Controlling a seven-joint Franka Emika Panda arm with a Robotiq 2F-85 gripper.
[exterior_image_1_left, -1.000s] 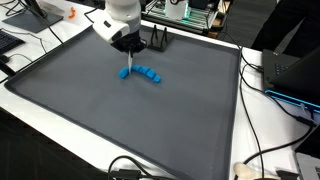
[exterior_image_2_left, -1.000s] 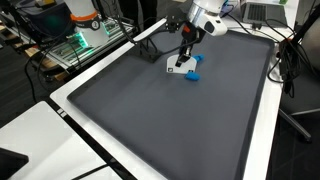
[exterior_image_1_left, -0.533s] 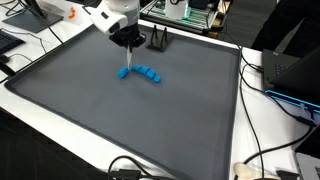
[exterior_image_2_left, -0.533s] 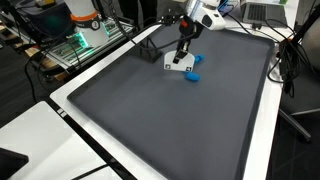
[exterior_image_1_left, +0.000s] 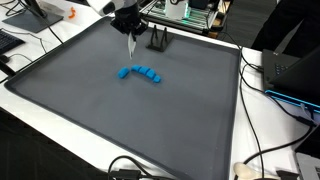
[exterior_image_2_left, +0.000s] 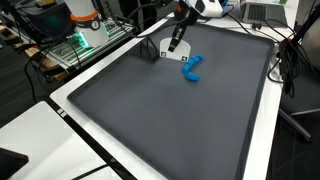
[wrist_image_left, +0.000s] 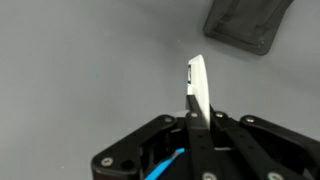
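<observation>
Okay, with my gripper (exterior_image_1_left: 128, 20) clamped on the white scraper (wrist_image_left: 200, 88), I'd hold it steady, blue beads (exterior_image_1_left: 140, 72) below, black holder (exterior_image_1_left: 158, 40) just beside.

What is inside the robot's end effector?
A flat white scraper pokes out from the end effector. Its gripped end is hidden between the black fingers, so its length cannot be seen.
</observation>
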